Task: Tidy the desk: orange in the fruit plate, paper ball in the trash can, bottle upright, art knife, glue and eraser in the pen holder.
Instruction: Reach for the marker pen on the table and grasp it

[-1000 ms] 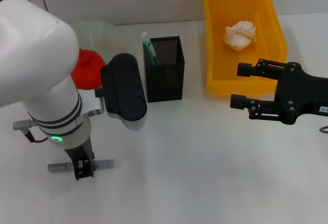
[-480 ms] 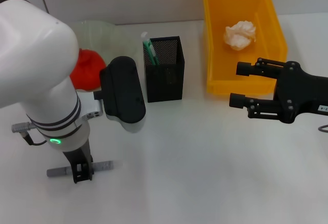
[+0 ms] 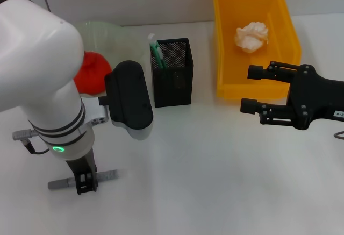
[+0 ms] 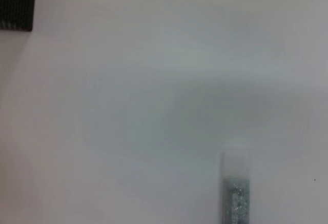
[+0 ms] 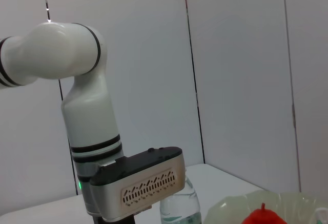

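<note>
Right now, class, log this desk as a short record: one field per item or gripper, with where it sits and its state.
left gripper: low at the desk's near left, straddling the grey knife, which lies flat
right gripper: open, hovering in front of the yellow bin, holding nothing
paper ball: inside the bin
orange: in the clear plate, behind the left arm
pen holder: upright mid-desk, a green-and-white item inside
bottle: upright beside the left arm, seen from the right wrist
</note>
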You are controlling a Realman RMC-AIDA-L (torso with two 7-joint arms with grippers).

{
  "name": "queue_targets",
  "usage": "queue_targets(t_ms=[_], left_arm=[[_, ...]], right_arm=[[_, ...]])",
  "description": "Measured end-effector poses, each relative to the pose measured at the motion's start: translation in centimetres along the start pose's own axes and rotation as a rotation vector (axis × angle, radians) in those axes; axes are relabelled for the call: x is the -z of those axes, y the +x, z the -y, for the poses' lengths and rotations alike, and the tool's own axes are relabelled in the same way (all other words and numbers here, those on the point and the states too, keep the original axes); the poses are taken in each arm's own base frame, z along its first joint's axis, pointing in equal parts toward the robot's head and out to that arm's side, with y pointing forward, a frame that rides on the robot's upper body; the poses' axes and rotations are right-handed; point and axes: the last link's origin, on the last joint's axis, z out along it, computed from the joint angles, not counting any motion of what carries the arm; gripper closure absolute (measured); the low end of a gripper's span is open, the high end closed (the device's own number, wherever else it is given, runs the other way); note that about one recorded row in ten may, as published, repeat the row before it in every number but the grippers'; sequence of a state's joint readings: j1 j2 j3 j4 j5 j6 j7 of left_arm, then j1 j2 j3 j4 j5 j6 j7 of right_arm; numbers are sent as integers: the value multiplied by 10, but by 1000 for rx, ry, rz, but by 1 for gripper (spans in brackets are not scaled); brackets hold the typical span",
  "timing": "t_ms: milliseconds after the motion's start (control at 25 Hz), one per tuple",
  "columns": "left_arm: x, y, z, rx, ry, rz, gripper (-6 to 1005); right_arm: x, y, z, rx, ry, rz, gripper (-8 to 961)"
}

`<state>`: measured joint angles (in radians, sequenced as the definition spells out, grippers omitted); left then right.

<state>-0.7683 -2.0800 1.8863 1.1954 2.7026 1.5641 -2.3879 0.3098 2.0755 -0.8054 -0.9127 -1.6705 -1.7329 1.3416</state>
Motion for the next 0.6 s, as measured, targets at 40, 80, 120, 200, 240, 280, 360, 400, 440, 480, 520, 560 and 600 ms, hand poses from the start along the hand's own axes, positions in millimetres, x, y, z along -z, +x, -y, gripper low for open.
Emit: queue_targets(t_ms=[40, 80, 120, 200, 240, 280, 360, 400, 440, 480, 520, 560, 600], left_arm=[[0, 1, 0, 0, 1, -2, 760], [0, 1, 0, 0, 1, -2, 748], [0, 1, 0, 0, 1, -2, 735], [0, 1, 0, 0, 3, -4, 720], [0, 1, 0, 0, 3, -4, 719], [0, 1, 0, 0, 3, -4, 717], [0, 1, 0, 0, 3, -5, 714], [0, 1, 0, 0, 3, -5, 712], [0, 1, 0, 0, 3, -4, 710], [0, 1, 0, 0, 3, -4, 709], [1, 1, 0, 0, 3, -4, 707], [1, 1, 0, 0, 3, -3, 707], [1, 1, 0, 0, 3, -3, 707]], right_arm=[[0, 0, 0, -1, 0, 0, 192], [0, 0, 0, -1, 0, 0, 192], [0, 0, 0, -1, 0, 0, 192], [1, 1, -1, -2, 0, 0, 192], [1, 1, -1, -2, 0, 0, 192], [1, 1, -1, -2, 0, 0, 192], [1, 1, -1, -2, 0, 0, 192], [1, 1, -1, -2, 0, 0, 192], [1, 0, -1, -2, -1, 0, 192], [1, 0, -1, -2, -1, 0, 192], [0, 0, 0, -1, -1, 0, 192], [0, 0, 0, -1, -2, 1, 192], [0, 0, 0, -1, -1, 0, 192]])
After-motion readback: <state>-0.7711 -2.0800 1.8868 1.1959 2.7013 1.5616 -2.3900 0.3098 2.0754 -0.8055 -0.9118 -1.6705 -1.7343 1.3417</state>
